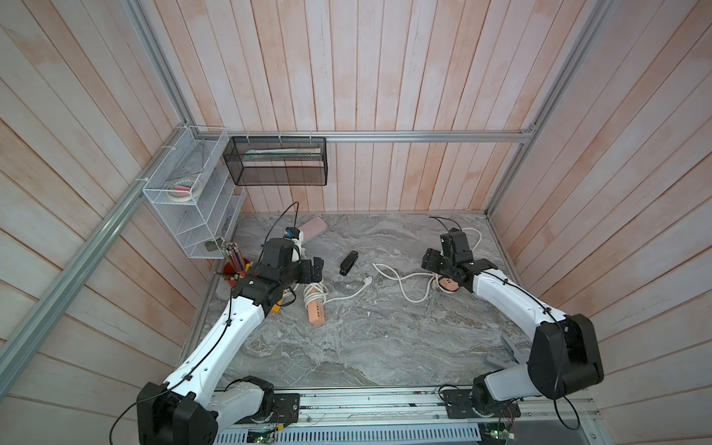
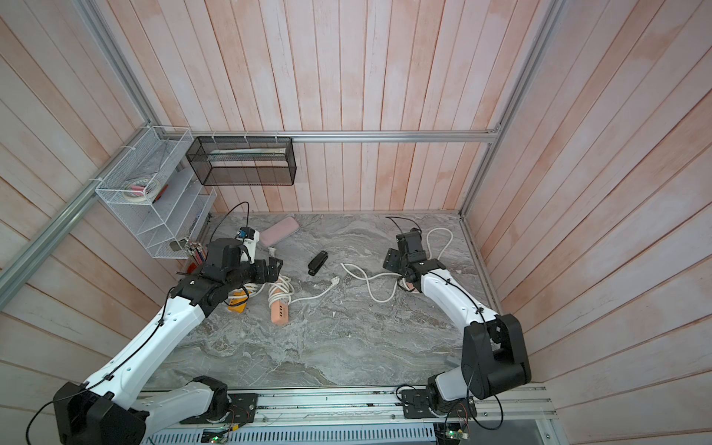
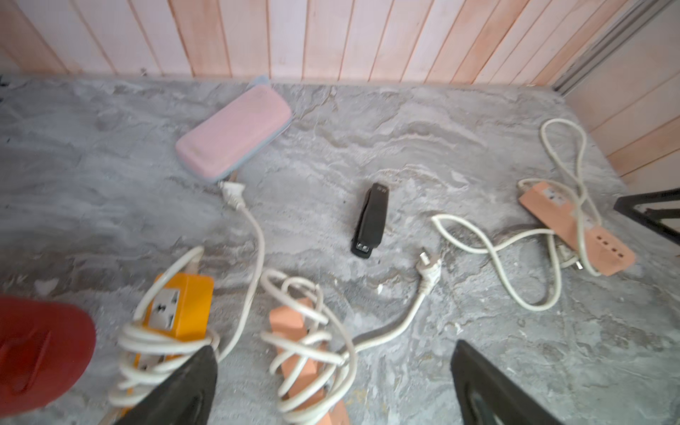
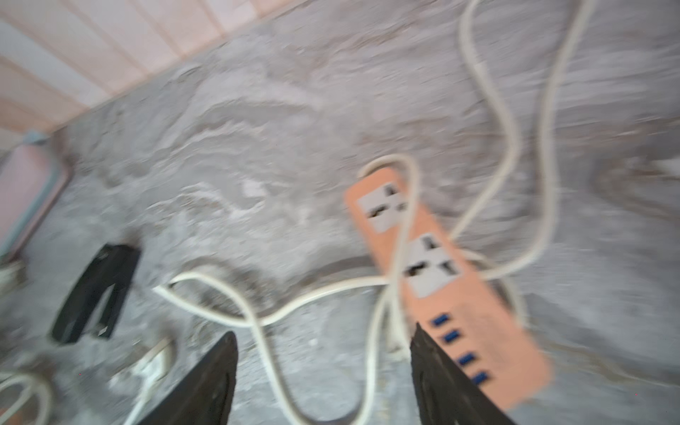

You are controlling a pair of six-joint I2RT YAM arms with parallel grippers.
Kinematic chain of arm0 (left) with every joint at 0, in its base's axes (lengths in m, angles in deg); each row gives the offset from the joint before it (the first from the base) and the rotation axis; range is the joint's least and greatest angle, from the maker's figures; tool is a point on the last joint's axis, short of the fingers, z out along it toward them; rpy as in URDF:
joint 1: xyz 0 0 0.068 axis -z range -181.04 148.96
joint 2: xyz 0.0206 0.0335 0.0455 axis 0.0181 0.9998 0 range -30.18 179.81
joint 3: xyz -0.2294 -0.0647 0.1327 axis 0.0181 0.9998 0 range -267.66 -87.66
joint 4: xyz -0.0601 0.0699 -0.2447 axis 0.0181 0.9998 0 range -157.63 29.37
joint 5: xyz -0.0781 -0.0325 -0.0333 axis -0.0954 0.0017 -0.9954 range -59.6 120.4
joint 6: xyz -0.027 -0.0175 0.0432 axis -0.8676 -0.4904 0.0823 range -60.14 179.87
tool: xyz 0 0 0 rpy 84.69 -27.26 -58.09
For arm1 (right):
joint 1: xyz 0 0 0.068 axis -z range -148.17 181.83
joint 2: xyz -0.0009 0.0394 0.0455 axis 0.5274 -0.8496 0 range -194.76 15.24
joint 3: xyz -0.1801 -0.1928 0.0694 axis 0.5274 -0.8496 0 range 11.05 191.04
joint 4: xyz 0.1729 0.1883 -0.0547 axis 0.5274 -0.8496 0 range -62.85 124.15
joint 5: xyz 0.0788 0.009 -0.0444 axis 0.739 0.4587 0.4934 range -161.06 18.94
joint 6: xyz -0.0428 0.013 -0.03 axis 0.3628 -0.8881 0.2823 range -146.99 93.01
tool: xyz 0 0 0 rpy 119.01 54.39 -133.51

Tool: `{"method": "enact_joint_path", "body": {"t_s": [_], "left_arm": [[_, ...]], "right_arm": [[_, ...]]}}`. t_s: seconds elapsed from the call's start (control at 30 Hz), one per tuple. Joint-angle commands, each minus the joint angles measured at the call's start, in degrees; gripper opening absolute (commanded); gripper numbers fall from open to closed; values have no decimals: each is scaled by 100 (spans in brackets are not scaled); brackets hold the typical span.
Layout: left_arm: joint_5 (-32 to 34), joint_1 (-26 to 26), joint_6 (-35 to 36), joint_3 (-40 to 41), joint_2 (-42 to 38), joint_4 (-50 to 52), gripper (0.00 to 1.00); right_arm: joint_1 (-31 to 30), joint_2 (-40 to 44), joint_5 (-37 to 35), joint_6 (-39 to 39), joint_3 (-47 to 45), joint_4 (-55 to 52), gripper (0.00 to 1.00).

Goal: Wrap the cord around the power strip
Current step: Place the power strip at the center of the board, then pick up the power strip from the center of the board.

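A salmon power strip [image 1: 316, 314] lies left of centre with its white cord [image 1: 314, 291] coiled around it. That cord's plug [image 1: 368, 280] trails loose to the right. My left gripper [image 1: 314, 269] hovers just behind this strip, open and empty; the wrist view shows the wrapped strip [image 3: 290, 323] between the spread fingers [image 3: 184, 386]. A second salmon power strip [image 1: 449, 284] lies at the right under my right arm, its cord [image 1: 400, 281] sprawled in loose loops. My right gripper [image 1: 435, 256] is open above that cord [image 4: 257, 316], beside the strip [image 4: 452, 294].
A yellow power strip [image 3: 184, 305] with wrapped cord sits beside the left arm. A black stapler [image 1: 348, 263] lies mid-table, a pink case [image 1: 314, 227] at the back. A red pencil cup [image 1: 235, 269], a white wire rack [image 1: 192, 200] and a black mesh basket [image 1: 277, 162] fill the left corner.
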Motion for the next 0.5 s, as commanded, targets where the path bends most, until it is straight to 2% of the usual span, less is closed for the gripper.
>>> {"method": "enact_joint_path", "body": {"t_s": [0.0,0.13,0.33,0.47], "left_arm": [[-595,21,147,-246,364,-250,100],[-861,101,-43,-356,550,-484,99],[-940,354,-235,-323,658,-540,96],[-1009,445,-320,-324,719,-488,93]], "right_arm": [[329,-180,-718,836,239,-916,81],[409,-674,-393,1210,510,-906,86],[414,-1680,336,1332,1183,-1000,87],[415,-2231,377,1383,1487,-1002,86]]}}
